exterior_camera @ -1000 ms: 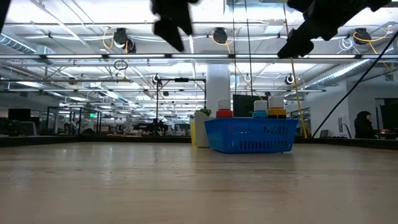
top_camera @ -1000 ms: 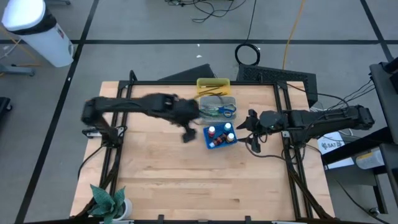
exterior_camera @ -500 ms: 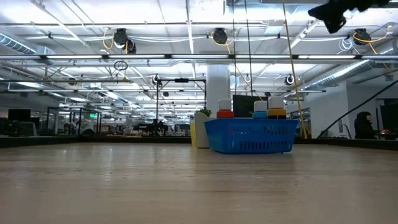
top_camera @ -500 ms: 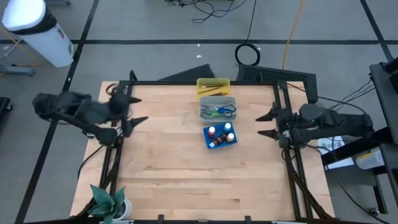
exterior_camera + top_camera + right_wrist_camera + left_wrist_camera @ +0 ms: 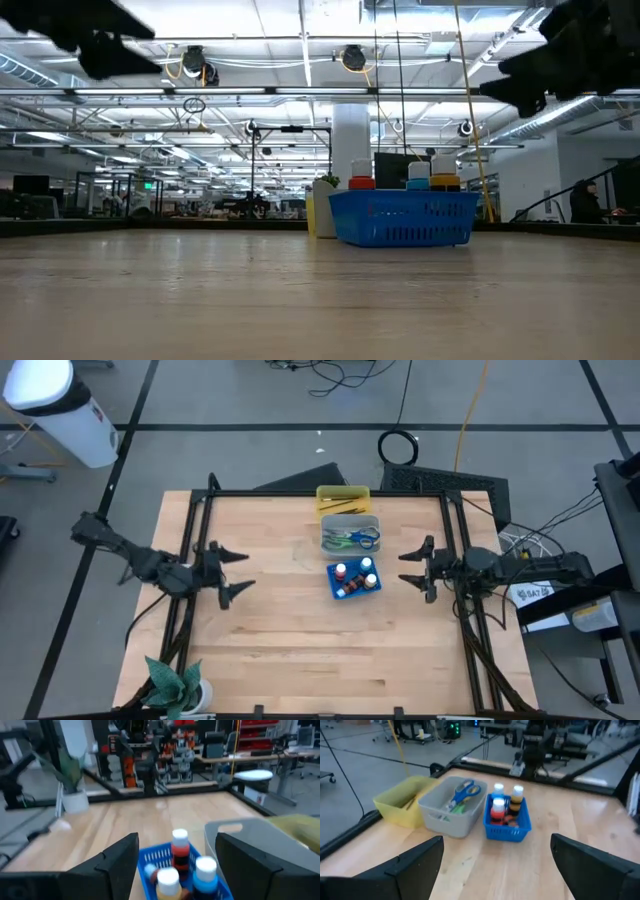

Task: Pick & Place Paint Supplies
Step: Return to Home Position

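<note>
While the left gripper (image 5: 243, 570) and right gripper (image 5: 405, 568) hang spread, paint bottles (image 5: 497, 811) fill the blue tray (image 5: 507, 834) beside the grey tray (image 5: 447, 822)

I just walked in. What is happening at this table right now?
Nothing is being handled. The left gripper hovers open and empty at the table's left edge, the right gripper open and empty at its right edge. The paint bottles stand in the blue tray and scissors lie in the grey tray.
</note>
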Controlling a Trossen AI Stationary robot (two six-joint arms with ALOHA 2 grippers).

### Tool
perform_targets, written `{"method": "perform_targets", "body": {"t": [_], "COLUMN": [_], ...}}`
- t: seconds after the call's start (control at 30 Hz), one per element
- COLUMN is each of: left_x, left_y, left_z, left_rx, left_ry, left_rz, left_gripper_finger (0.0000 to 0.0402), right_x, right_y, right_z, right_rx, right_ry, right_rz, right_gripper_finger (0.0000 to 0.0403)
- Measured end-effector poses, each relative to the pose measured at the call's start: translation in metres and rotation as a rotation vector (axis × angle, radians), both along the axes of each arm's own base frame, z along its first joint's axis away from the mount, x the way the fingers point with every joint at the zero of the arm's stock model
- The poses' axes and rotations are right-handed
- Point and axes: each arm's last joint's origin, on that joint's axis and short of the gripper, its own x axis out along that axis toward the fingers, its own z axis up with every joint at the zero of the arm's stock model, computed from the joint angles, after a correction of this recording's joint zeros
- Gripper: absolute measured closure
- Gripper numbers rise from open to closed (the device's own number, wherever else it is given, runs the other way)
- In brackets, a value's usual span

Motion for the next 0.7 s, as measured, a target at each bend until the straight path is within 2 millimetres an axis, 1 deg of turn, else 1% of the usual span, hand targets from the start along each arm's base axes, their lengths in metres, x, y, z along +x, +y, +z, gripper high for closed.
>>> {"method": "perform_targets", "body": {"t": [0.1,0.23,0.33,0.43,0.6,0.7], "left_x": [0.000,-0.010,-0.020,-0.026,-0.031,-0.031], "left_y": [-0.002,0.000,0.002,0.002,0.000,-0.001], "left_z": [-0.024,-0.050,-0.061,-0.072,-0.087,-0.095], "left_rx": [0.007,0.011,-0.002,0.023,0.074,0.067], "left_ry": [-0.007,-0.053,-0.119,-0.148,-0.165,-0.170], "left_rz": [-0.015,0.020,0.044,0.004,-0.054,-0.067], "left_gripper_finger": [0.0023,0.0023,0.0023,0.0023,0.0023,0.0023], "right_x": [-0.001,-0.006,-0.010,-0.012,-0.012,-0.011], "right_y": [0.000,0.000,-0.001,-0.001,-0.001,-0.001], "right_z": [-0.007,-0.003,-0.002,-0.004,-0.008,-0.013], "right_rx": [-0.013,-0.031,-0.052,-0.074,-0.077,-0.075], "right_ry": [0.020,-0.020,-0.036,-0.020,0.022,0.003], "right_rz": [-0.003,-0.002,-0.003,-0.002,0.000,-0.001], "right_gripper_finger": [0.0156,0.0156,0.0156,0.0156,0.0156,0.0156]}}
